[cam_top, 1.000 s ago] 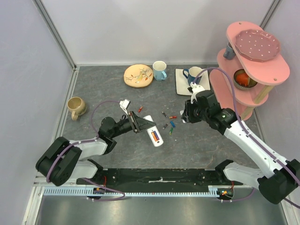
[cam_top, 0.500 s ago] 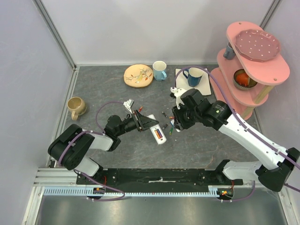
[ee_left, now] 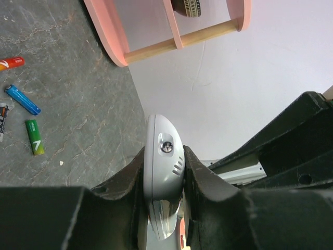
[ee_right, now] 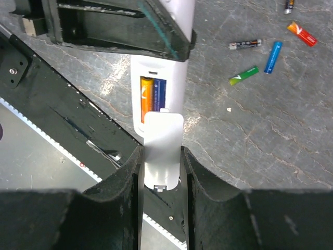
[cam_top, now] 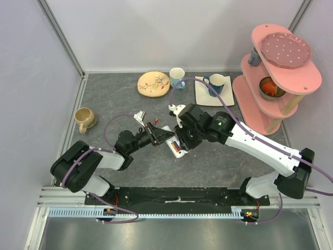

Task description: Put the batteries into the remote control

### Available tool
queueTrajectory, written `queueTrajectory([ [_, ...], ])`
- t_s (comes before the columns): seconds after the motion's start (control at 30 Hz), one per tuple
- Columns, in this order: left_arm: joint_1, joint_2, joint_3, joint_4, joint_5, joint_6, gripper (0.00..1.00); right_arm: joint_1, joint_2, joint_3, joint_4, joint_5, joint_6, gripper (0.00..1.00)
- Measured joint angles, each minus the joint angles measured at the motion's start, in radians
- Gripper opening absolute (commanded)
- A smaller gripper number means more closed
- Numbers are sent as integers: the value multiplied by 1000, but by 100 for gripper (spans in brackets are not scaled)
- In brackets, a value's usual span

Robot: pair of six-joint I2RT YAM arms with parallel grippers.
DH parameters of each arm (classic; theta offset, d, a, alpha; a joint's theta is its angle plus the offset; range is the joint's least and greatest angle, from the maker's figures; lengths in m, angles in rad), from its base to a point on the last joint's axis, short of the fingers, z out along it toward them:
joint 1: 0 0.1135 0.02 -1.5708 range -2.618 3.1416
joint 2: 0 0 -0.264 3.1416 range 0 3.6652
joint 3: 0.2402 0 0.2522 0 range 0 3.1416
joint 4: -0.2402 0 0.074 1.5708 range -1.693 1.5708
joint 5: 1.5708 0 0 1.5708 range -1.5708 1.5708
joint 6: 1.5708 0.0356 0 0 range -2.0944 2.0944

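**If that cover (ee_right: 162,146) goes crooked, it jams**

Left gripper (ee_left: 163,172) pinches the remote control (ee_right: 174,86) mid-table, right gripper (ee_right: 161,159) pinches the cover at its bay, 2 batteries (ee_right: 151,94) inside. Skewed push could twist the remote free.

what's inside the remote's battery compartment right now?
An orange battery and a blue battery lie side by side in the remote. The white cover, pinched in the right gripper, hides the compartment's near end, so the battery tips there cannot be seen.
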Motion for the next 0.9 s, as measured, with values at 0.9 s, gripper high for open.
queueTrajectory([
  [0.9,-25,-88,-20,-135,-55,1,2,41,100,49,0,25,2,0],
])
